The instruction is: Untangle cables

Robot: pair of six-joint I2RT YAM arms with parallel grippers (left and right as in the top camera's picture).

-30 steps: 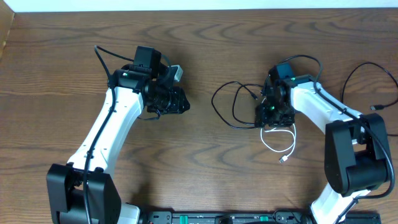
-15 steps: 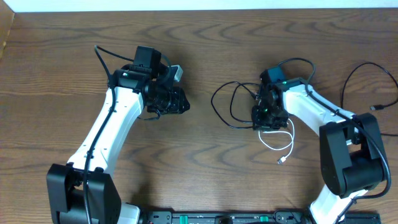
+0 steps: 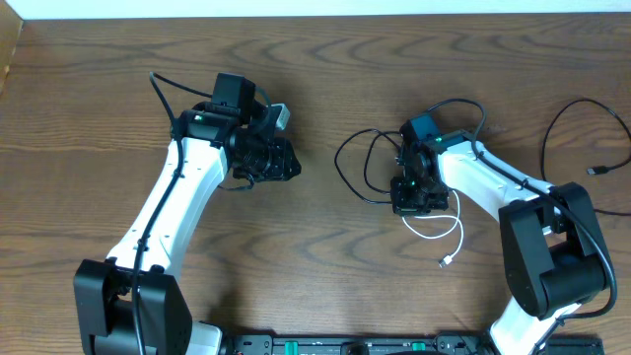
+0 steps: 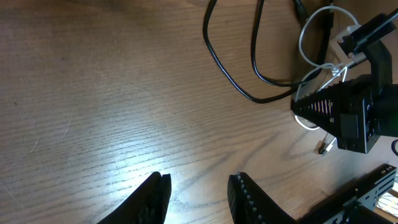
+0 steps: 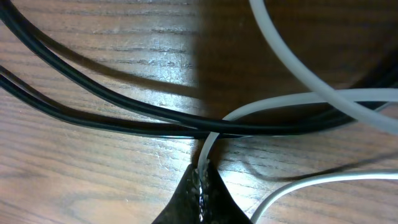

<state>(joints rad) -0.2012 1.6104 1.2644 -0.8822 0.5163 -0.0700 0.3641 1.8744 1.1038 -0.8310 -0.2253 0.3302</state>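
Note:
A black cable [image 3: 345, 163] loops on the table's middle, tangled with a white cable [image 3: 452, 233] whose plug lies near the front. My right gripper [image 3: 414, 193] sits low over the tangle. In the right wrist view the right gripper [image 5: 203, 173] is shut on the white cable [image 5: 280, 102], which rises from the fingertips and crosses two black cable strands [image 5: 93, 93]. My left gripper [image 3: 286, 163] hovers apart to the left. In its own view the left gripper [image 4: 199, 186] stands open over bare wood, with the black cable [image 4: 236, 87] farther ahead.
Another thin black cable [image 3: 567, 118] curves at the far right, its plug near the table edge. A dark rail [image 3: 355, 345] runs along the front edge between the arm bases. Black cable loops lie between the two grippers.
My right gripper has slid left and toward the front and closed on the white cable. The white loop has shifted left with it. The left arm has stayed still.

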